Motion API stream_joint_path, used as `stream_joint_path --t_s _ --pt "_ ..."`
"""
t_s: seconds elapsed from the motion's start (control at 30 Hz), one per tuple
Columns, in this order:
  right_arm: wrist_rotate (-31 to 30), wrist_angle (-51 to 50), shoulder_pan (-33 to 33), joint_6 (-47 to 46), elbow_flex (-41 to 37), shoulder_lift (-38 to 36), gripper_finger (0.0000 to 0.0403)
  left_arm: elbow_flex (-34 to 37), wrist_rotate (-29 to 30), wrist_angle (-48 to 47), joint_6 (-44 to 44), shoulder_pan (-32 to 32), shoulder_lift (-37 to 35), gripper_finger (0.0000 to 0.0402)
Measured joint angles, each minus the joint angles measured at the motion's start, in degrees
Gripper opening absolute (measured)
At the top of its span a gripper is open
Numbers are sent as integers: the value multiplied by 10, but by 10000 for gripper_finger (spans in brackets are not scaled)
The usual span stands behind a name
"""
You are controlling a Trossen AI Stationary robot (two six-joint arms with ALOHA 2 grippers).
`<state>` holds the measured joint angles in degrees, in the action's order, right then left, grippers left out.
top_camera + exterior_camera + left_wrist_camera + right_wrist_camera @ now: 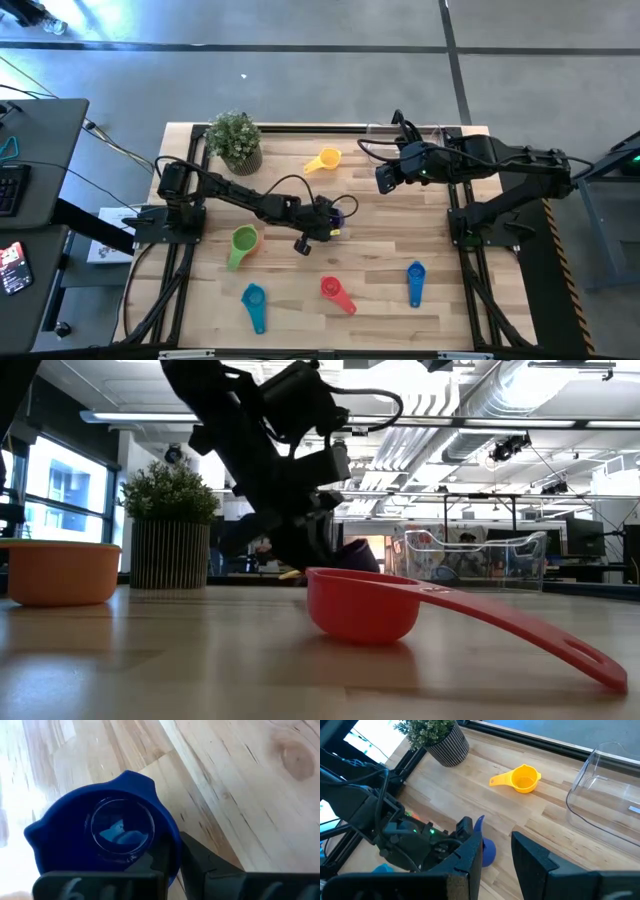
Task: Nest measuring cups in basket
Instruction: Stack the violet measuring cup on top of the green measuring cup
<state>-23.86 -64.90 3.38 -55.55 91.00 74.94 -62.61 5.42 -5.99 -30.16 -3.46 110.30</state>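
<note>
High view: the left gripper (335, 222) sits mid-tabletop (380, 250), fingers closed on the purple cup (343, 209); the right gripper (385, 178) hovers near the basket (375, 130), fingers partly open, empty; yellow cup (325, 160), green cup (243, 243) and red cup (335, 291) lie apart. Low view: the red cup lies nearest. Left wrist view: fingers (165, 857) pinch the cup's rim. Right wrist view: the basket stands beside the yellow cup.
</note>
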Motion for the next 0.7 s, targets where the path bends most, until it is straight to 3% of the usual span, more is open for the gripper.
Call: stream_joint_path --t_s 0.37,0.7 --pt "-2 0 0 1 0 0 97 -76 -6 -123 88 0 2 3" --pt "-18 -1 0 -10 0 0 97 -183 1 -316 268 -6 2 2"
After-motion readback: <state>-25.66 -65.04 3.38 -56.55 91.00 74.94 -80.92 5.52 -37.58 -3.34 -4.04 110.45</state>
